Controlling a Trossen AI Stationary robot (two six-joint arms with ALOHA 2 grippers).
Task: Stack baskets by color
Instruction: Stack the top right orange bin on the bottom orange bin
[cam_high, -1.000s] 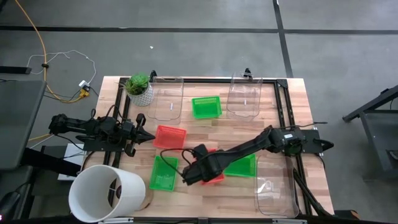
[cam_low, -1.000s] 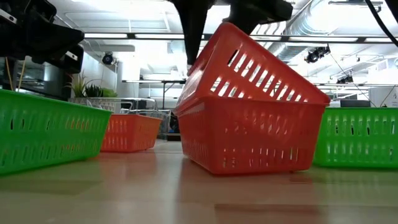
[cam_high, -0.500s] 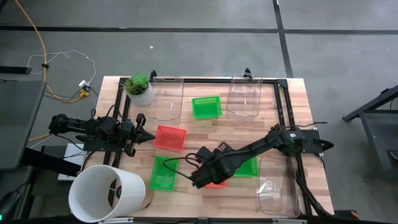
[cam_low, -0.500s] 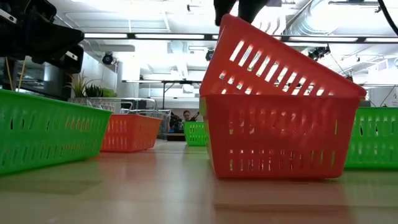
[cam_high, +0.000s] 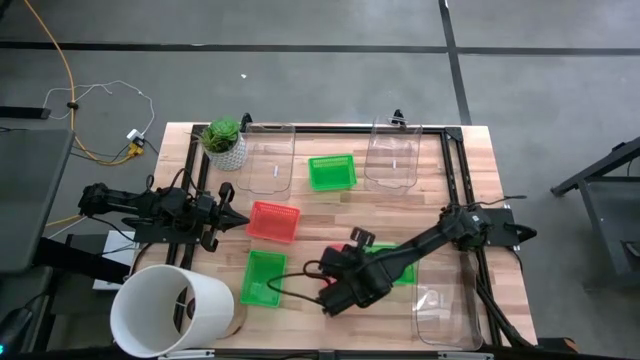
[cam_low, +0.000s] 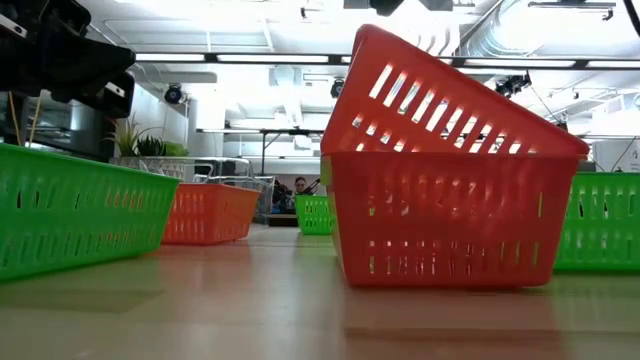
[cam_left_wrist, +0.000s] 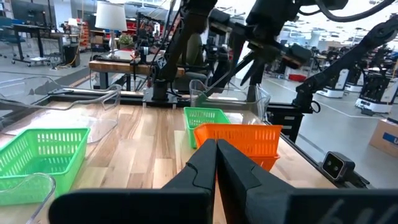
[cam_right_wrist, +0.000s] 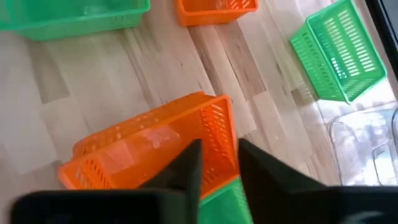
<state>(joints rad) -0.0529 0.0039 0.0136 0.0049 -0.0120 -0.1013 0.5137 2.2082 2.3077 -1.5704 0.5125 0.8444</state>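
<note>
- Since a second ago, the right gripper (cam_right_wrist: 219, 146) has risen above the tilted red basket (cam_low: 450, 130), and its jaws have narrowed across the basket's short end wall.
- That end is lifted. The rim slopes down along the long axis.
- It sits between two green baskets (cam_high: 264, 277), touching the one nearer the right arm (cam_high: 398, 266).
- The left gripper (cam_high: 236, 222) waits at the left edge, jaws pressed together.

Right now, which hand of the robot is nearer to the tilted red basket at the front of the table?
The right hand. It sits at the rim of the tilted red basket, above it. The left hand waits at the table's left edge, beside the other red basket.
</note>
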